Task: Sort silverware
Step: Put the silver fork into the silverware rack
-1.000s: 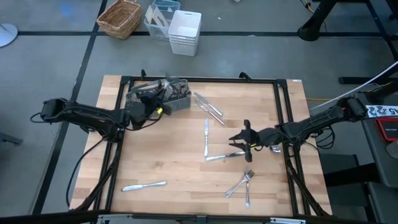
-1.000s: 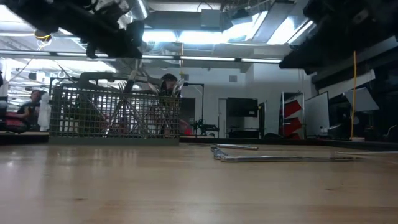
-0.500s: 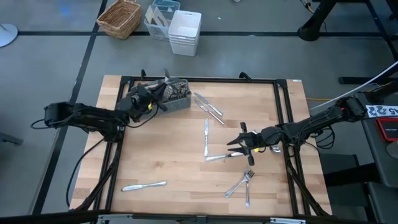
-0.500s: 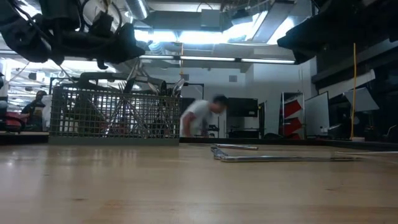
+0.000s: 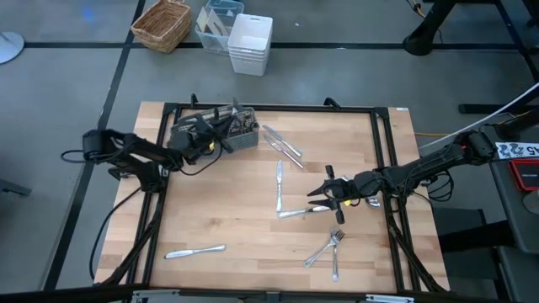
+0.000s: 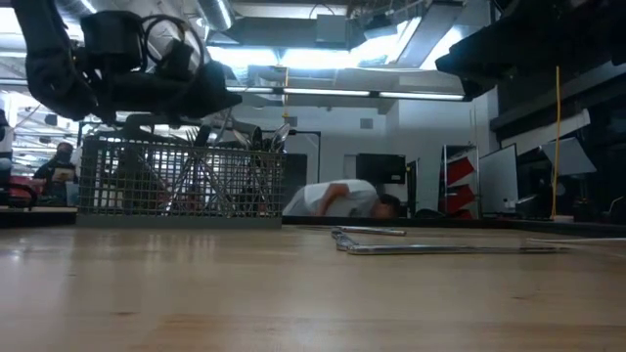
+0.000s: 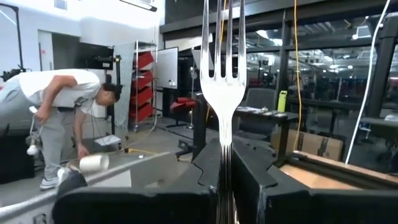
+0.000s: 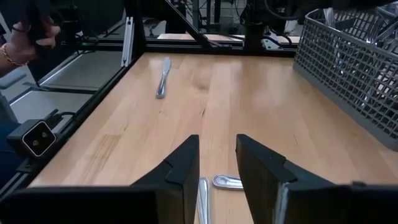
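Observation:
A grey wire-mesh caddy (image 5: 221,133) stands at the table's far left with several pieces of silverware upright in it. My left gripper (image 5: 207,140) hovers over the caddy, shut on a fork (image 7: 222,74). My right gripper (image 5: 324,195) stands open at the right middle, pointing toward the table's left. Between its fingertips, lower down, lie a silver handle (image 8: 203,193) and the end (image 8: 227,182) of another handle. More silverware lies flat on the wood: knives (image 5: 282,143), a knife (image 5: 279,181), forks (image 5: 327,248) and a knife (image 5: 195,251). My left gripper pinches the fork's handle (image 7: 224,177) between its two fingers. The fork runs along the fingers, and its tines (image 7: 222,31) stick out ahead of them. The fingers come about level from the table's left. The fork is lifted clear of the table.
A black frame (image 5: 269,108) runs around the tabletop. Beyond the far edge, on the floor, stand a wicker basket (image 5: 162,23) and white bins (image 5: 250,42). A person (image 6: 337,198) bends down in the room behind. Bare wood (image 5: 227,202) lies in the table's middle.
My left gripper has sunk toward the caddy's top and moved a little toward the table's right, turning as it went, with the fork still in its shut fingers.

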